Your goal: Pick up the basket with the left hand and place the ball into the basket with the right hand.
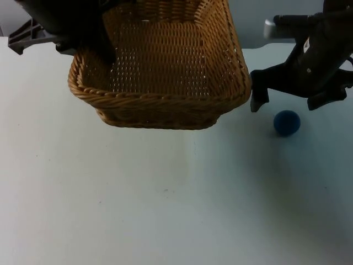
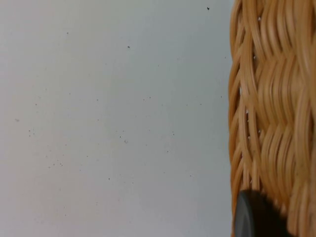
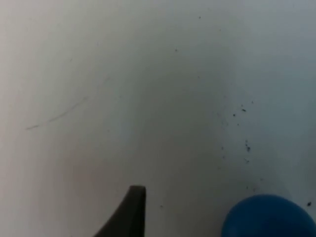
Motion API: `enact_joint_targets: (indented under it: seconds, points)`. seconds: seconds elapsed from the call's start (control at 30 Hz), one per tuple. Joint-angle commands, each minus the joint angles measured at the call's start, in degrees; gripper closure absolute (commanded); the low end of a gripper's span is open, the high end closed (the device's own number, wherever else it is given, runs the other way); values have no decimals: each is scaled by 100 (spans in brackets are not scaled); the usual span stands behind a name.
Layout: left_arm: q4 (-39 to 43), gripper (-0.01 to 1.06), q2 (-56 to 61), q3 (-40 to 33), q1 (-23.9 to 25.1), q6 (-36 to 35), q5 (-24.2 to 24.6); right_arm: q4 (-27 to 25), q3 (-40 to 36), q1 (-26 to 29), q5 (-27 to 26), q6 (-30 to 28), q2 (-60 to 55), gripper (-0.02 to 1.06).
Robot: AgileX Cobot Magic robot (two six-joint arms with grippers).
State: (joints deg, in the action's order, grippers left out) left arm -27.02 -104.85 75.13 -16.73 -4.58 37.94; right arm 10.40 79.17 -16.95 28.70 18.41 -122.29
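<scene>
A woven wicker basket [image 1: 160, 66] hangs lifted above the table at the back left. My left gripper [image 1: 103, 51] is shut on its left rim. In the left wrist view the basket's wall [image 2: 271, 123] runs close beside a black fingertip [image 2: 254, 217]. A small blue ball [image 1: 287, 122] lies on the white table at the right, just off the basket's right corner. Directly behind the ball, my right gripper [image 1: 287, 102] hangs open, its two fingers spread wider than the ball. In the right wrist view the ball [image 3: 269, 217] sits beside one black fingertip [image 3: 132, 210].
The white table top [image 1: 165, 199] stretches toward the front. The grey partition wall [image 1: 248, 22] stands behind the basket.
</scene>
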Motion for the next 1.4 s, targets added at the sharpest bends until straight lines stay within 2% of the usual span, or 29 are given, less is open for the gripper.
enact_joint_targets:
  seconds: [0.0, 0.57, 0.6, 0.7, 0.73, 0.8, 1.2, 1.27, 1.33, 1.37]
  points:
    - [-70, 105, 72, 13, 0, -33, -121, -66, 98, 43, 125, -100, -71, 2]
    - [-13, 105, 72, 13, 0, -33, -110, -26, 99, 43, 315, -110, -257, 4]
    - [-13, 105, 72, 13, 0, -33, -110, -26, 99, 43, 299, -110, -257, 9]
    - [-13, 105, 72, 13, 0, -33, -110, -26, 99, 97, 276, -56, -257, 34]
    - [-13, 105, 72, 13, 0, -33, -110, -26, 99, 97, 276, -56, -257, 34]
    - [-13, 105, 72, 13, 0, -33, -110, -11, 99, 157, 263, -40, -257, 44]
    - [-6, 105, 72, 13, 0, -33, -123, -22, 99, 308, 277, -37, -257, 50]
    - [-6, 105, 72, 13, 0, -33, -123, -22, 99, 308, 277, -37, -257, 61]
    - [-6, 105, 72, 13, 0, -33, -123, -22, 99, 308, 277, -37, -257, 79]
    - [-6, 105, 72, 13, 0, -33, -123, -22, 99, 308, 277, -37, -257, 79]
